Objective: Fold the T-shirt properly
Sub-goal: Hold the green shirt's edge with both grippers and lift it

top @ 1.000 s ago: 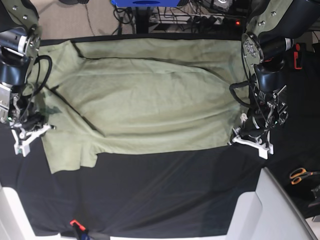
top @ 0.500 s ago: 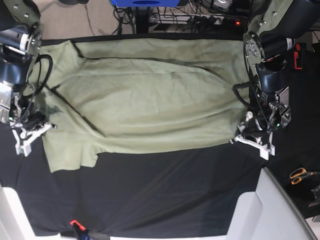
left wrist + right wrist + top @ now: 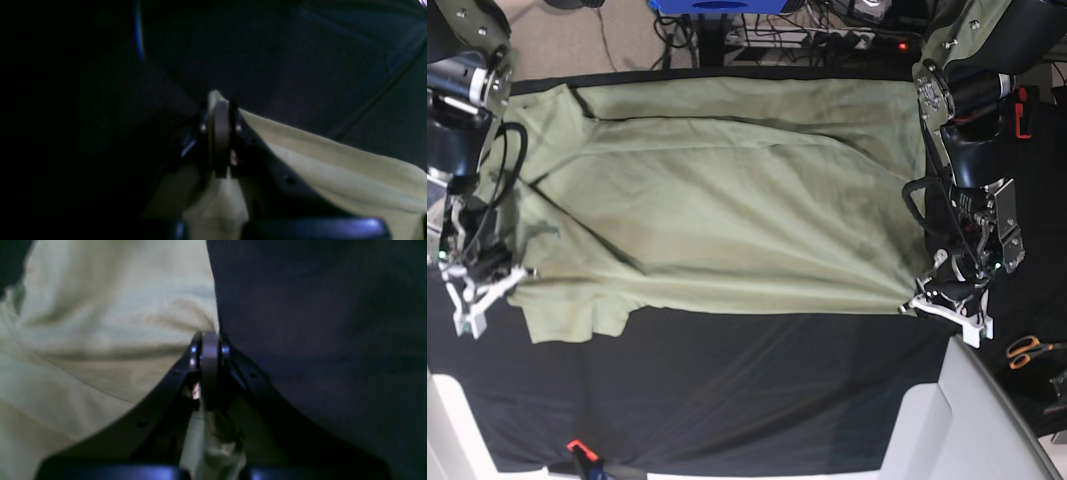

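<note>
We saw the T-shirt (image 3: 727, 200) spread flat on the black-clothed desk (image 3: 757, 390); the left end effector (image 3: 924, 303) and right end effector (image 3: 502, 277) each pinched an edge, seemingly adjacent corners

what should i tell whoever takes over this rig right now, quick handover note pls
Left gripper: shut on the T-shirt, at a near corner.
Right gripper: shut on the T-shirt, at its other near edge.
The T-shirt lies spread across the black table cloth, pulled taut between both grippers.
Done: both ends gripped.
Left: no fold made yet; all the folding.
</note>
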`<state>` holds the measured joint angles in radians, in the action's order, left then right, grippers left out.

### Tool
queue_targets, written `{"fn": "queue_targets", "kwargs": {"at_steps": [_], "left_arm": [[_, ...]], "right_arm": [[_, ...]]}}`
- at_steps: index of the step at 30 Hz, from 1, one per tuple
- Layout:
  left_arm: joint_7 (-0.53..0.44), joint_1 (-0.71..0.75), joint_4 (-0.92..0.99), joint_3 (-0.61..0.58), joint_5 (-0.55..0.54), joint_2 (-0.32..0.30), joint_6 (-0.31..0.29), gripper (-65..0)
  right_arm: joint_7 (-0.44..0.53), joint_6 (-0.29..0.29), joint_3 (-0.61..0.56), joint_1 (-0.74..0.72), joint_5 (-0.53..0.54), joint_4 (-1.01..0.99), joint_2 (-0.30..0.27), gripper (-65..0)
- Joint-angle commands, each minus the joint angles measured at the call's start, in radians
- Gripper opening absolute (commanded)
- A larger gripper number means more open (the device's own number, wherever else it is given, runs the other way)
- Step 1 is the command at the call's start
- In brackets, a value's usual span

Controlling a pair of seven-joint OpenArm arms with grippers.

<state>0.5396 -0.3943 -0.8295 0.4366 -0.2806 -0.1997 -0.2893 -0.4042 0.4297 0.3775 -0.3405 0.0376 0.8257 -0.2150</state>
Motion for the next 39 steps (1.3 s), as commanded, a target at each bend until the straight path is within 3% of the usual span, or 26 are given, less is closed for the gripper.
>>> {"fn": "queue_targets", "kwargs": {"at_steps": [1, 7, 10, 16, 21, 25, 33, 39], "left_arm": [[-0.022, -0.025, -0.029, 0.001, -0.012, -0.014, -0.006, -65.0], [-0.022, -0.024, -0.038, 0.0, -0.012, -0.014, -0.006, -65.0], [-0.022, -0.024, -0.058, 0.0, -0.012, -0.014, -0.006, -65.0], [0.044, -0.024, -0.118, 0.0, -0.012, -0.001, -0.006, -65.0], [0.066, -0.004, -0.199, 0.0, -0.012, 0.001, -0.006, -65.0], [0.078, -0.004, -0.21, 0.0, -0.012, 0.001, -0.006, -65.0], [0.073, 0.018, -0.204, 0.0, -0.004, 0.001, -0.006, -65.0], [0.07, 0.019, -0.202, 0.0, -0.003, -0.001, -0.006, -65.0]], "right_arm": [[0.029, 0.004, -0.001, -0.041, 0.009, 0.024, -0.016, -64.8], [0.031, 0.004, -0.002, -0.079, 0.008, 0.024, -0.016, -64.8], [0.075, 0.004, -0.021, -0.082, 0.008, 0.019, -0.019, -64.8], [0.196, 0.002, -0.243, -0.081, 0.008, -0.012, -0.051, -64.8], [0.252, 0.002, -0.252, -0.122, 0.008, -0.104, -0.051, -64.8], [0.36, 0.002, -0.254, -0.139, 0.006, -0.164, -0.064, -64.8], [0.491, 0.002, -0.257, -0.187, 0.006, -0.26, -0.077, -64.8], [0.505, 0.002, -0.377, -0.202, 0.006, -0.263, -0.085, -64.8]]}}
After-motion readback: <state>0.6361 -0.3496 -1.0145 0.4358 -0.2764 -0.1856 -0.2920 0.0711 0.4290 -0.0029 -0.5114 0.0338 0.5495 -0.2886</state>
